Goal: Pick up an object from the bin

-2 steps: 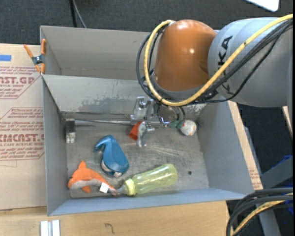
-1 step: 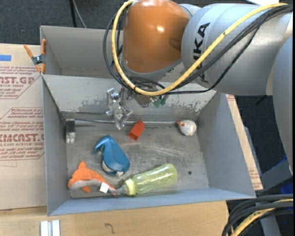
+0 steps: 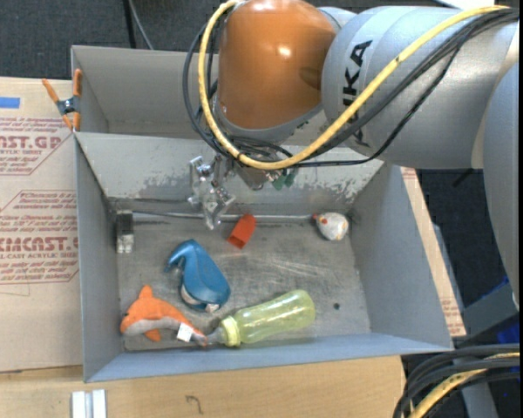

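My gripper (image 3: 211,200) hangs below the orange wrist cover, over the back middle of the bin floor. Just to its lower right lies a small red-orange block (image 3: 241,230), close to the gripper but apart from it. A thin metal rod (image 3: 170,219) with a dark head at its left end runs across the floor right under the gripper. A blue curved toy (image 3: 197,274) lies in front of the gripper, nearer the front wall.
A small white and red thing (image 3: 332,225) sits at the rod's right end. An orange plush toy (image 3: 150,314) and a yellow-green bottle (image 3: 268,318) lie along the front wall. The arm covers the bin's back right.
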You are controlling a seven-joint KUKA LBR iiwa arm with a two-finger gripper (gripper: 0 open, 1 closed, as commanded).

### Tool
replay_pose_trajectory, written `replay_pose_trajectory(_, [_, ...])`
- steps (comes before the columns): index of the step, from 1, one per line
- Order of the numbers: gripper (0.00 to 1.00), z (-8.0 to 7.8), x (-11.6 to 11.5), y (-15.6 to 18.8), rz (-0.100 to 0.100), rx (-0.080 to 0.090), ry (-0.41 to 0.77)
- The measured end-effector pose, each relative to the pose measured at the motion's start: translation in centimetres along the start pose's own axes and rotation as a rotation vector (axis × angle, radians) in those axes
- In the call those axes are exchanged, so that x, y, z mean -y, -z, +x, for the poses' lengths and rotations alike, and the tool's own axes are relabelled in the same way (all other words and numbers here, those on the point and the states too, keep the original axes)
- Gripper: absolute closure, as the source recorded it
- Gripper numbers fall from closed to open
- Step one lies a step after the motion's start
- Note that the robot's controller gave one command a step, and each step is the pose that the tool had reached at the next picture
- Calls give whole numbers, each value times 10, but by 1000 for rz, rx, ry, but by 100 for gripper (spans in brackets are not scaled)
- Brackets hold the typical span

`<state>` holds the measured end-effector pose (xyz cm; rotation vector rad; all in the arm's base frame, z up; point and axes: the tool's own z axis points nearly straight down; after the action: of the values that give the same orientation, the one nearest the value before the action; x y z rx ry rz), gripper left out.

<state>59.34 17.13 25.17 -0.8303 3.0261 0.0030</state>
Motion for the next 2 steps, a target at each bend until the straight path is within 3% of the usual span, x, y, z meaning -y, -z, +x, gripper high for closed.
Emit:
replay_pose_trajectory(1, [0,6,-10,-105,-3,-5,637])
replay_pose_trajectory(2, [0,7,-10,-107,-5,-7,646])
